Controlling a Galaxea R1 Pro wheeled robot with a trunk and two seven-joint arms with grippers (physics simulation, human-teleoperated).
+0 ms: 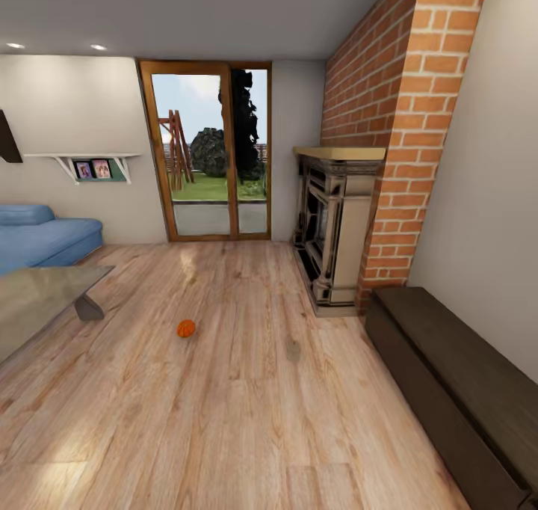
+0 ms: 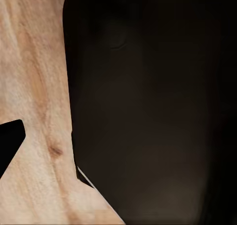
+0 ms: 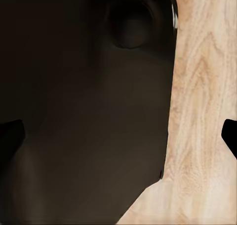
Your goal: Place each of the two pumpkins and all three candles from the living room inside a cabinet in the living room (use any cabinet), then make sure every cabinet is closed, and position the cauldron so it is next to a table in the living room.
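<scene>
One pumpkin [image 1: 186,328] sits alone on the wood floor [image 1: 246,390], mid-room, ahead and slightly left of centre, just right of the glass desk [image 1: 37,297] at near left. Cabinet [image 1: 456,383] runs along the right wall, near right, long axis going away toward the fireplace [image 1: 332,226]; drawers look shut. So pumpkin lies left, cabinet right, well apart. My call: left arm is nearer the pumpkin. Wrist views are mostly dark robot body over floor; can't tell how far either set of fingers is open, nothing visibly held.

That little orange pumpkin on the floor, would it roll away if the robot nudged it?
Probably: the pumpkin looks round and sits alone on the smooth wooden floor, with nothing near to stop it. It is small, so likely light. Its ribs might slow it slightly.
</scene>
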